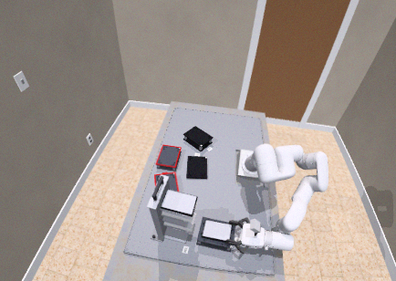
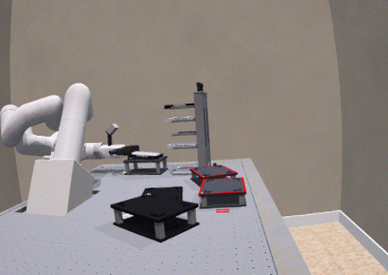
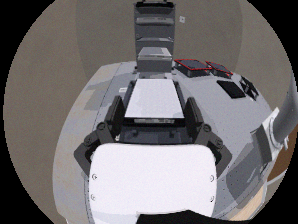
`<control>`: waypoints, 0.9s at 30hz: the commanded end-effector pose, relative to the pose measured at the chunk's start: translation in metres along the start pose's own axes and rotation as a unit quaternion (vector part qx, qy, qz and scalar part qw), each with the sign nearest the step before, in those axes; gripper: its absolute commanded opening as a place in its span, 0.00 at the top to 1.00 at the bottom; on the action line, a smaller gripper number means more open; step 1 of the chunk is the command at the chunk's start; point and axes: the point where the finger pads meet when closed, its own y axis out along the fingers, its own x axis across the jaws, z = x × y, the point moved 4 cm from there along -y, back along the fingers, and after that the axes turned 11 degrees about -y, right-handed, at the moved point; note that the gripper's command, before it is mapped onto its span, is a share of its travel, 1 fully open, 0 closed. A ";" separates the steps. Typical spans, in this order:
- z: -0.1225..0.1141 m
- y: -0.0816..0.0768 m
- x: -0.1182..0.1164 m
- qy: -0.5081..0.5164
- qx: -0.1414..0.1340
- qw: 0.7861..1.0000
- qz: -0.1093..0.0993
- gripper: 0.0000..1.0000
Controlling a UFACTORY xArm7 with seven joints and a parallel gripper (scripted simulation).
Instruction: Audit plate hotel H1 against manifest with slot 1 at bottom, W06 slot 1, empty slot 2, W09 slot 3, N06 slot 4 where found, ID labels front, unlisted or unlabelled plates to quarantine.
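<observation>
Grey deck [image 1: 228, 134]; gripper [image 1: 238, 234] open around white plate [image 1: 217, 230] on black nest [image 1: 203, 242], by hotel [image 1: 156, 202].

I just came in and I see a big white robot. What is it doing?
The arm is reaching low across the table. Its gripper has its jaws open around a white plate, which lies flat on a dark nest beside the tall plate tower. Two red-edged nests sit further along the table.
</observation>
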 end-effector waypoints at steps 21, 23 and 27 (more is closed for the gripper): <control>-0.005 0.000 -0.001 0.001 -0.001 1.000 0.000 1.00; -0.006 0.000 -0.001 0.001 -0.001 1.000 0.000 1.00; -0.007 0.000 -0.002 0.001 -0.001 1.000 0.000 1.00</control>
